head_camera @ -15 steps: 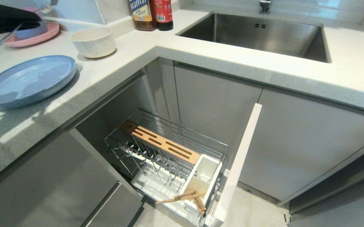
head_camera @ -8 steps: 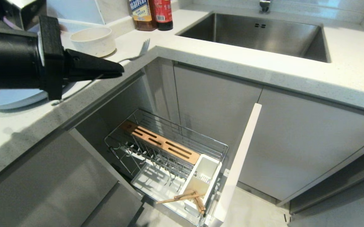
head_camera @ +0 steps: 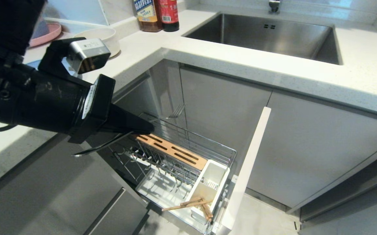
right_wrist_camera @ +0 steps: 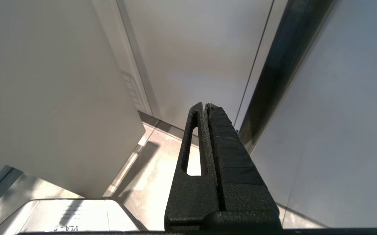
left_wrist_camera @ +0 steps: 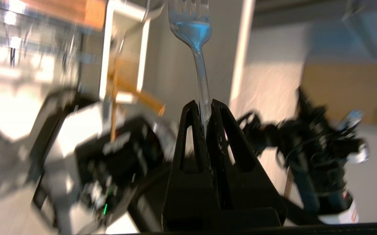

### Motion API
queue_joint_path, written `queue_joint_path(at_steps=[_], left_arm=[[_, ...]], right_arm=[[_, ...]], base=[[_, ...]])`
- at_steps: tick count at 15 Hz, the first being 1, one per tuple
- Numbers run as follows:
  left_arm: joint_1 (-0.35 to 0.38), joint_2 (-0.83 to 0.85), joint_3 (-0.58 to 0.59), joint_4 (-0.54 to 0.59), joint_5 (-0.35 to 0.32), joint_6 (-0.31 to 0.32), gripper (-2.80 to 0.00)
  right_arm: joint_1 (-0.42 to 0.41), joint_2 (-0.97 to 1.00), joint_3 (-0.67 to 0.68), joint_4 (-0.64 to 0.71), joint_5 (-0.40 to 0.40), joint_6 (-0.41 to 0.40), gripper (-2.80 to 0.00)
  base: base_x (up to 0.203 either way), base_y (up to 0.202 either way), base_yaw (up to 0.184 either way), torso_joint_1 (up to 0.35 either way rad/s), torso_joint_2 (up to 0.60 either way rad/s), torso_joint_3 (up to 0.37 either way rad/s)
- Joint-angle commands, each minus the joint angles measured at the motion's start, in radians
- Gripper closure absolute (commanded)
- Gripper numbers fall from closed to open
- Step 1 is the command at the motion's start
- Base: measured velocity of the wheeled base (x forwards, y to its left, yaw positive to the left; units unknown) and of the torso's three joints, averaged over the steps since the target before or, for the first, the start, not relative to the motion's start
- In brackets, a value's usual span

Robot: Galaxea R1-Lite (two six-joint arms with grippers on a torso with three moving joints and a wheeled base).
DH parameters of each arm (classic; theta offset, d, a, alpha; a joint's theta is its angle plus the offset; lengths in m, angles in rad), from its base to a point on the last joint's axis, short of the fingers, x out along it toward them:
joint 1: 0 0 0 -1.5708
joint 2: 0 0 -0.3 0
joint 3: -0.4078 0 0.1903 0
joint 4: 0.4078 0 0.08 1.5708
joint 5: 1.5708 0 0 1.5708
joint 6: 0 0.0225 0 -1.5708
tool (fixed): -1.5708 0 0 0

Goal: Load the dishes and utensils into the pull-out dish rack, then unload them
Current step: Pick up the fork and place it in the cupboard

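Fork (left_wrist_camera: 202, 78) handle pinched between left gripper (left_wrist_camera: 202, 106) jaws.

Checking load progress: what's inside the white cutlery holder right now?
Chopsticks lean out of the near end of the cutlery holder. The far compartment shows only its slotted base. The fork isn't in yet; the left gripper holds it above the rack.
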Motion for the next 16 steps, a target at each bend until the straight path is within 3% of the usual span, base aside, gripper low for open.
queue_joint_path(at_steps=[1,4,9,12,16], left_arm=[[-0.001,0.101,-0.087,0.188,0.001,0.02,0.0],[-0.002,0.205,-0.182,0.367,0.005,0.067,0.0],[-0.033,0.361,-0.276,0.4,0.023,0.127,0.0],[-0.093,0.482,-0.305,0.415,0.105,0.169,0.0],[-0.104,0.554,-0.31,0.364,0.195,0.194,0.0]], right_arm=[[0.0,0.0,0.002,0.0,0.0,0.0,0.0],[0.0,0.0,0.002,0.0,0.0,0.0,0.0],[0.0,0.0,0.0,0.0,0.0,0.0,0.0],[0.0,0.0,0.002,0.0,0.0,0.0,0.0],[0.0,0.0,0.002,0.0,0.0,0.0,0.0]], base=[[0.0,0.0,0.0,0.0,0.0,0.0],[0.0,0.0,0.0,0.0,0.0,0.0],[0.0,0.0,0.0,0.0,0.0,0.0],[0.0,0.0,0.0,0.0,0.0,0.0],[0.0,0.0,0.0,0.0,0.0,0.0]])
